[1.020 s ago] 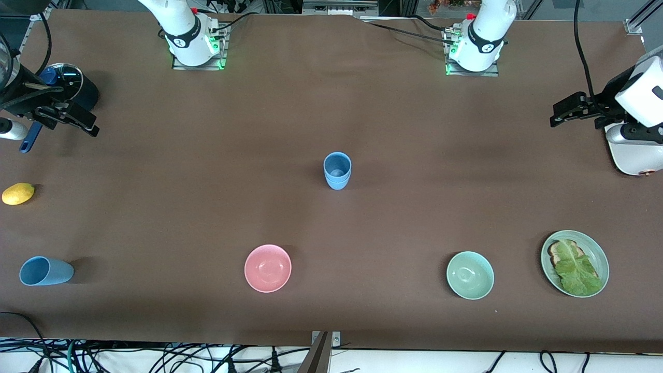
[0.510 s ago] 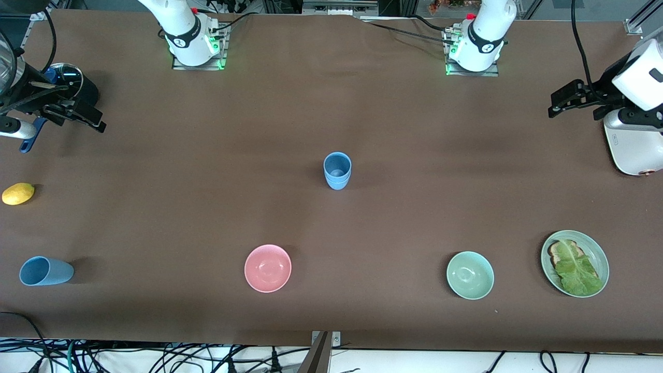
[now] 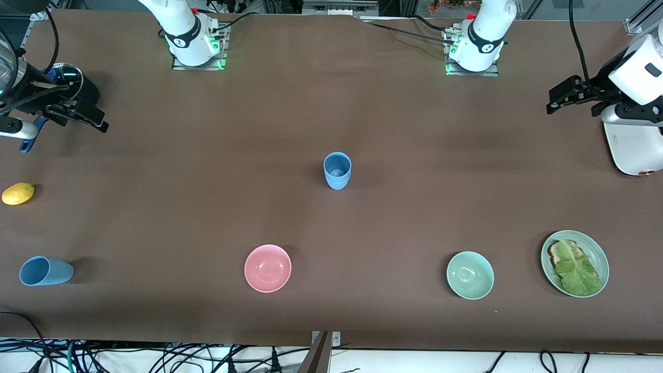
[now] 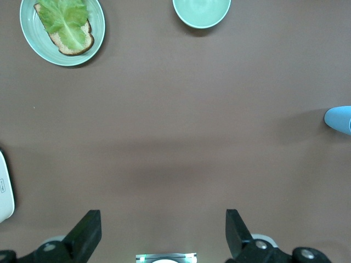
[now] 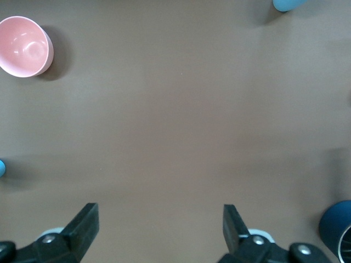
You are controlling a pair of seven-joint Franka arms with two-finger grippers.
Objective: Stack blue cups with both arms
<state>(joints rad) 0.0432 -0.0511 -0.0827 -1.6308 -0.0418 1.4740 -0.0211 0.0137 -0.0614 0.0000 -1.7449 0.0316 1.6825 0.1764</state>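
Observation:
Two blue cups [image 3: 337, 171] stand nested in the middle of the table, and their edge shows in the left wrist view [image 4: 339, 119]. A third blue cup [image 3: 45, 271] sits near the front edge at the right arm's end, its mouth turned toward that end; I cannot tell whether it stands or lies. My right gripper [image 3: 98, 122] hangs open and holds nothing beside the dark saucepan, its fingers wide apart over bare table [image 5: 160, 216]. My left gripper [image 3: 554, 101] hangs open with nothing in it beside the white appliance, also over bare table [image 4: 163, 224].
A pink bowl [image 3: 268, 268], a green bowl [image 3: 470, 275] and a green plate [image 3: 601, 256] with toast and lettuce stand along the front. A lemon [image 3: 18, 193] and a dark saucepan [image 3: 72, 85] are at the right arm's end. A white appliance [image 3: 634, 147] is at the left arm's end.
Both grippers have drifted a little toward the robots' bases, still open. The cups and bowls have not moved.

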